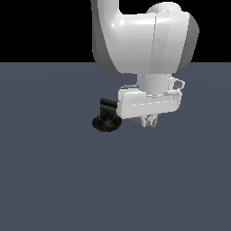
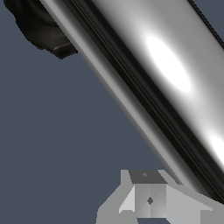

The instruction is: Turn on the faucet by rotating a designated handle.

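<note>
The faucet stands on the floor in the exterior view, with its black ribbed base [image 1: 106,123] and short black post [image 1: 108,107] just to the exterior view's left of my white hand. The hand hides the handle there. In the wrist view the handle [image 2: 166,74] is a broad chrome bar running diagonally very close to the camera, and the black base [image 2: 39,26] shows beyond it. My gripper [image 1: 149,122] hangs low beside the post, its fingers drawn together with nothing between them. The fingertips [image 2: 148,199] sit right next to the bar; I cannot tell whether they touch it.
The white arm [image 1: 144,36] fills the upper middle of the exterior view above the faucet. Flat blue-grey floor [image 1: 54,180] spreads all around, under a black background.
</note>
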Robot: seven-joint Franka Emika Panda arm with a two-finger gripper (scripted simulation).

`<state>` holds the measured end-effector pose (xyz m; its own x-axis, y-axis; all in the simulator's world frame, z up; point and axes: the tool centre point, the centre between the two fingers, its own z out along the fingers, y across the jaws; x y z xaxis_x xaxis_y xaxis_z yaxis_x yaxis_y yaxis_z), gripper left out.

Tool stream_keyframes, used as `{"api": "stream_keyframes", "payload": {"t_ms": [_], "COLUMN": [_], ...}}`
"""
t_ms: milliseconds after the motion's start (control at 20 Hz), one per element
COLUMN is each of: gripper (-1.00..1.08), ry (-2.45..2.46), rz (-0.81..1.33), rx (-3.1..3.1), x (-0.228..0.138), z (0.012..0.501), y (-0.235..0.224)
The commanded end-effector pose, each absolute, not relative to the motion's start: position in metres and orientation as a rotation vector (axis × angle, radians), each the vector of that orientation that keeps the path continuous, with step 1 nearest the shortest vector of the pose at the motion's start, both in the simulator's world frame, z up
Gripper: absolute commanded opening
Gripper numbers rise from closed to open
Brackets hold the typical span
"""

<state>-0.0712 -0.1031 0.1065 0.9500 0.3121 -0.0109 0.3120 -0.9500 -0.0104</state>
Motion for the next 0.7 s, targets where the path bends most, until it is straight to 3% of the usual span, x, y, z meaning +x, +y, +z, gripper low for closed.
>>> {"api": "stream_keyframes", "payload": {"t_ms": [0, 650], "gripper": [-1.00, -1.00], "ry": [-0.503, -0.495], "rz": [0.010, 0.007], "rx": [-3.095, -3.098], "x": [-0.060, -0.019], "z": [0.107, 0.107], "y": [-0.105, -0.126]}}
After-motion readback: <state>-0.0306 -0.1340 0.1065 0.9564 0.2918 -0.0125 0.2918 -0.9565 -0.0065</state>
